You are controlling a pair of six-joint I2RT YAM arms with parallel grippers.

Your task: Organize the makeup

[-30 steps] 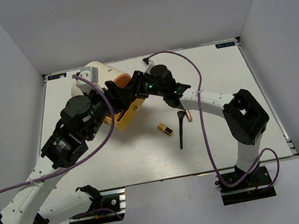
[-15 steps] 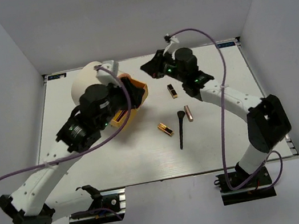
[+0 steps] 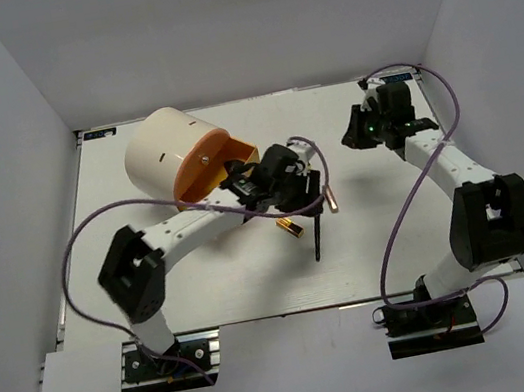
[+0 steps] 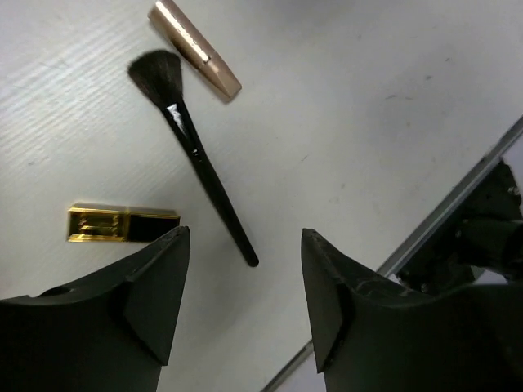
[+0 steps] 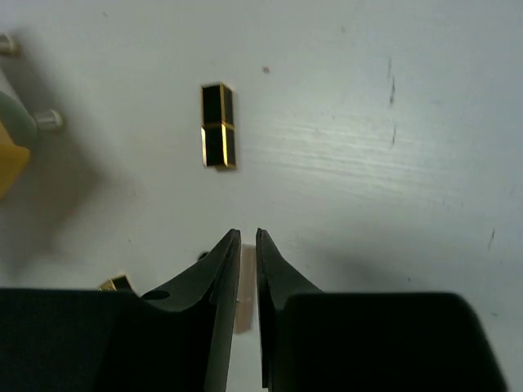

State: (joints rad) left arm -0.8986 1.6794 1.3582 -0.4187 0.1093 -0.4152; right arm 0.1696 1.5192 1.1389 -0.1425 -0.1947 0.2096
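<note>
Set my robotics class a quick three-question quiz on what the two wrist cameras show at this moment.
1. True or false: the left fingers are closed on the brush.
2. In the left wrist view, what lies nearest the brush's bristles? A) rose-gold tube B) lipstick C) cylinder
3. Fill in: the right fingers are nearly ____ and hold nothing.

Key: 1 false, they are spread apart and empty; 2 A; 3 shut.
</note>
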